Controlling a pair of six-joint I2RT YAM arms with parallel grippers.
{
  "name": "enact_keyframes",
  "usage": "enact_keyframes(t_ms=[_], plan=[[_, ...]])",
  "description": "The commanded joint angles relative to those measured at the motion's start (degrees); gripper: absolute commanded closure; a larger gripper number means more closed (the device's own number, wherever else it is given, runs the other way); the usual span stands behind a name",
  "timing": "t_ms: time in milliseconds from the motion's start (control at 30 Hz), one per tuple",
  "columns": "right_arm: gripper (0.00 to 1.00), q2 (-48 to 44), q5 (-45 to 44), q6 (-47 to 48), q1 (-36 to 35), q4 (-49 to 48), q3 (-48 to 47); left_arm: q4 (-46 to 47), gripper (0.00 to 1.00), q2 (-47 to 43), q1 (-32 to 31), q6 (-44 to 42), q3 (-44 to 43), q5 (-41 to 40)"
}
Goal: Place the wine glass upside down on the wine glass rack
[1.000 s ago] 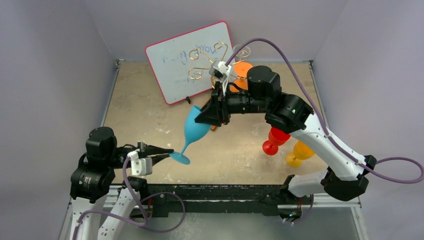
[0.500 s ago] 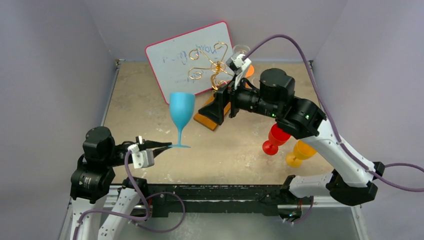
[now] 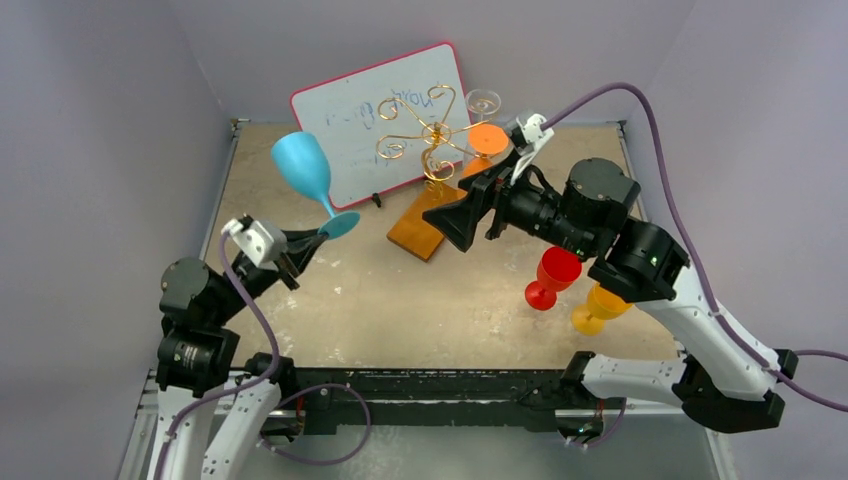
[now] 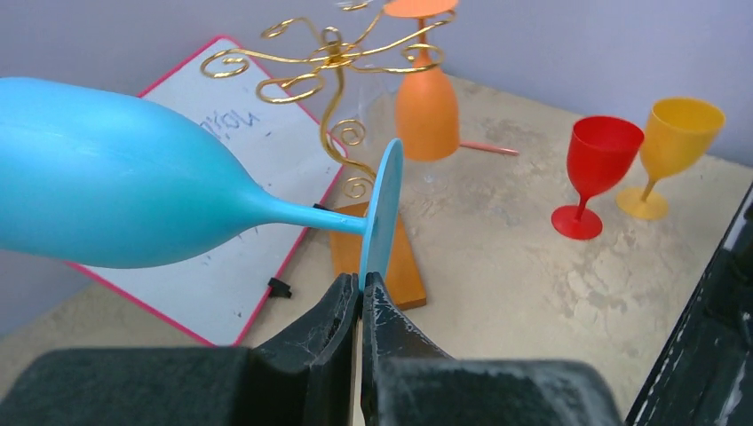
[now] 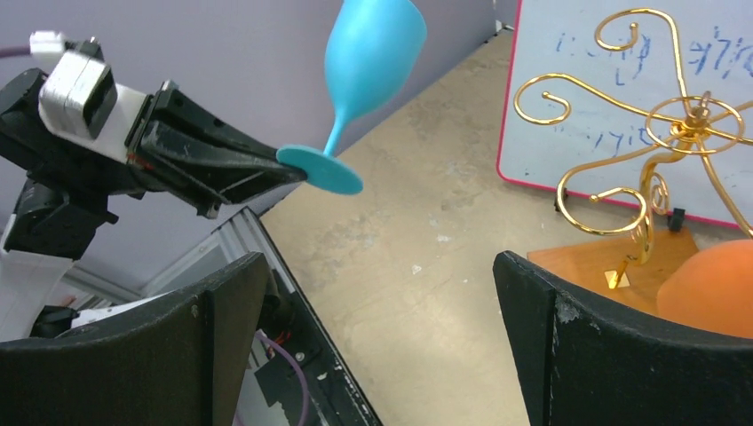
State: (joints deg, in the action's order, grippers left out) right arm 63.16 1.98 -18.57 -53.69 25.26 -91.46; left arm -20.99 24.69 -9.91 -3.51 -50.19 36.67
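One blue wine glass (image 3: 303, 165) hung clear of the table (image 3: 400, 300), its foot disc nipped at the edge between the pressed-together fingers of the left gripper (image 3: 316, 238). From above, the glass leaned away from that gripper toward 11 o'clock, with the bowl highest and its mouth facing the far left corner. In the left wrist view the foot stood edge-on at 12 o'clock of the fingertips, and the stem and bowl ran off toward 9 o'clock.

The wine glass rack (image 3: 432, 130) stood between 1 and 2 o'clock of the left gripper, well apart from the glass, in front of a pink-framed whiteboard (image 3: 350, 120). An orange glass (image 3: 487, 140) hung upside down on its far right arm.

The right gripper (image 3: 462, 215) was spread wide and held nothing, just beside the rack's wooden base (image 3: 415, 228) at 3 o'clock. A red glass (image 3: 550, 275) and a yellow glass (image 3: 598, 305) stood upright at 5 o'clock of the rack.
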Motion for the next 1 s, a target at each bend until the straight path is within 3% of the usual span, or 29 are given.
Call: enact_keyframes(t_ms=[0,133,300,467,733,967], plan=[[0.00,-2.22,-4.18,-1.37,-0.28,-5.07,1.93,5.27,1.00,6.58,0.33,13.82,-4.81,-9.13],[0.00,-2.71,-6.51,-0.48,-0.35,-6.24,3.04,4.44,1.00,11.59,0.33,23.66,-9.68,-14.33],[0.00,-2.15,-8.87,-0.34,-0.32,-7.49,3.02,2.07,1.00,17.09,0.33,36.54,-15.92,-28.42],[0.00,-3.28,-8.04,-0.39,-0.34,-10.01,4.41,-3.67,1.00,27.23,0.33,41.37,-26.78,-33.22],[0.00,-6.87,-8.68,-0.37,-0.32,-12.28,6.84,-6.35,1.00,49.16,0.33,51.35,-46.71,-24.36],[0.00,-9.45,-8.67,-1.01,-0.36,-12.70,7.95,-1.27,1.00,59.02,0.33,61.39,-54.07,-20.75]])
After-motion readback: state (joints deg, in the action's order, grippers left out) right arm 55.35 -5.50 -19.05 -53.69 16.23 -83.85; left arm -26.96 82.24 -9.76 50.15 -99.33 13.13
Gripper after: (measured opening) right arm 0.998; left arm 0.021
